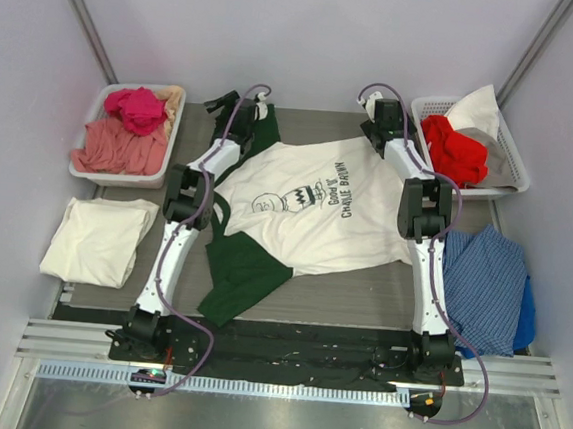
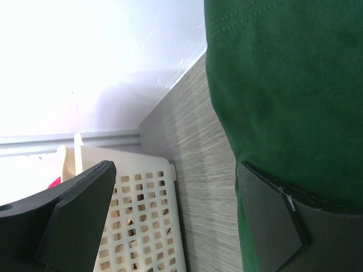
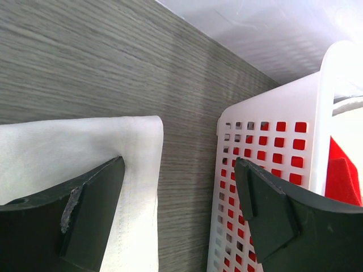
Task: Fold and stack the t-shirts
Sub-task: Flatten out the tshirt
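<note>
While both arms are stretched toward the far edge of the white printed t-shirt (image 1: 317, 212), nothing is gripped by either. The white printed t-shirt is spread flat on the grey table (image 1: 359, 301), print up.

Its dark green sleeves and collar are seen at its left side and near-left corner. The cream t-shirt (image 1: 98, 240) is folded and set well to the left of the white one, apart from it.

The left gripper (image 1: 238, 105) is held at the white shirt's far-left corner, above green cloth. Its jaws are spread wide. In the left wrist view one finger (image 2: 272, 221) is seen over green fabric, with bare table between the two; contact cannot be told.

The right gripper (image 1: 376, 112) is held at the white shirt's far-right corner, jaws spread wide, nothing clamped. One finger (image 3: 93, 209) is seen over the white hem corner, the other next to the right basket (image 1: 513, 154).

That basket, with a red garment (image 1: 453, 149), is placed just right of the white shirt's far edge. The left basket (image 1: 84, 147), with pink and red garments (image 1: 123, 130), is placed far-left of the white shirt. The blue checked cloth (image 1: 486, 282) is bunched to the shirt's right.
</note>
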Available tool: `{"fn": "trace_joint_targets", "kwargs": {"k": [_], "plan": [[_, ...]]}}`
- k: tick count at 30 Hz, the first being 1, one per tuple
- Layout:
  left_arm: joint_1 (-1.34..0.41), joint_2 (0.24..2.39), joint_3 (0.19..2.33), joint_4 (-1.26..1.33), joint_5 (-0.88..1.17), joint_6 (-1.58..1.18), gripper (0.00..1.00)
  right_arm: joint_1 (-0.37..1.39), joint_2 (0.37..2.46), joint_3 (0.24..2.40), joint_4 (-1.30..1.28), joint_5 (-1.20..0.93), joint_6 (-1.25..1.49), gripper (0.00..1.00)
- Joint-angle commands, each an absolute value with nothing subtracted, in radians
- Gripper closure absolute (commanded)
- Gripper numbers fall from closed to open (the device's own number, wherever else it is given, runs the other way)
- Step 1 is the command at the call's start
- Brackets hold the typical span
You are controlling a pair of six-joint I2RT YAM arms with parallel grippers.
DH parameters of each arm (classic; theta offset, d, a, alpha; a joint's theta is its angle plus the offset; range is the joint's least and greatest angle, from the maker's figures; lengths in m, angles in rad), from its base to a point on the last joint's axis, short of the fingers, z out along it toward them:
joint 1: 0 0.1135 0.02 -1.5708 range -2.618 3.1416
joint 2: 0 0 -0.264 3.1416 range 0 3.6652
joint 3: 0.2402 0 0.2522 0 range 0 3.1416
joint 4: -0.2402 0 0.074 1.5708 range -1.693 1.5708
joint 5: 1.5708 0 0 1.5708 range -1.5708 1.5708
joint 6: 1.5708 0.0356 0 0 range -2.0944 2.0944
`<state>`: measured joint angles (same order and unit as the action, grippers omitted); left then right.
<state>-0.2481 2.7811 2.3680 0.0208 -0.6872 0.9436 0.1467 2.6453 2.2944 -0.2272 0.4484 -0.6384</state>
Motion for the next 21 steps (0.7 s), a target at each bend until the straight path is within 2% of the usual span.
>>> {"fn": "trace_joint_targets", "kwargs": {"k": [1,13,21], "plan": [[-0.242,2.810,2.419,0.106,-0.655,0.994,0.05,0.130,2.694,2.312,-0.210,0.466,-0.661,0.11],[-0.221,2.918,2.474,0.325,-0.620,1.123,0.06,0.130,2.703,2.298,-0.081,0.511,-0.732,0.11],[-0.219,2.881,2.468,0.460,-0.649,1.137,0.05,0.132,2.651,2.292,-0.044,0.528,-0.707,0.11]]}}
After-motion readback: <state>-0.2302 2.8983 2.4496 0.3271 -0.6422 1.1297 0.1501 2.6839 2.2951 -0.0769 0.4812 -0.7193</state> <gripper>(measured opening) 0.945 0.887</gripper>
